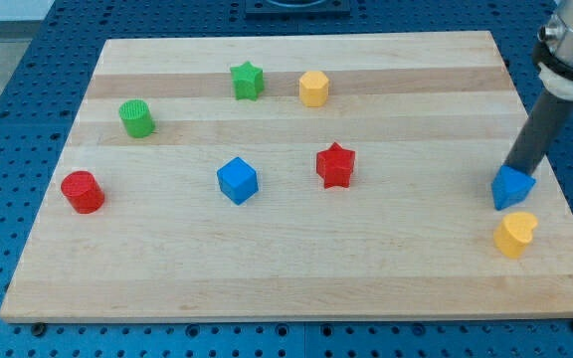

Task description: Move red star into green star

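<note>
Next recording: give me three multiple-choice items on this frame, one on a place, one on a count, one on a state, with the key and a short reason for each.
1. Where does the red star-shaped block lie relative to the green star-shaped block?
A. toward the view's bottom and right
B. toward the view's top and left
C. touching its left side

2. How many blocks are on the wooden board?
A. six
B. eight
C. ten

3. What is my tip doing?
A. pressing on the red star
B. standing at the top of the blue block near the view's right edge
C. resting by the green cylinder

Key: 1 A, the red star sits lower and further right, well apart from the green one. 2 B, two red, two green, two blue and two yellow blocks show. 3 B, the rod's end meets that blue block, far from the red star.
</note>
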Available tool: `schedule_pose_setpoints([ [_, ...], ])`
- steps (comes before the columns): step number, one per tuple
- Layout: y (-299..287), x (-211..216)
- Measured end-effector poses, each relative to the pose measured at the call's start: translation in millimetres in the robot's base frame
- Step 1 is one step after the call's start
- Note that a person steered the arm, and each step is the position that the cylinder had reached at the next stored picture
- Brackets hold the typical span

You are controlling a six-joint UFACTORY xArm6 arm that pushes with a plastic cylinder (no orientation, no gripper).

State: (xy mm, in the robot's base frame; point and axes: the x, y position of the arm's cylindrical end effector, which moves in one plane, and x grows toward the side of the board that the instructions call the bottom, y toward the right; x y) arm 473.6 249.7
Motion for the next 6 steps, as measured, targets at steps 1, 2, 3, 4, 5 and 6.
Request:
schedule_pose_setpoints([
  [1,0,28],
  [2,0,36],
  [3,-5,-4],
  [4,-14,-13],
  [5,-30,-11],
  [6,-45,2],
])
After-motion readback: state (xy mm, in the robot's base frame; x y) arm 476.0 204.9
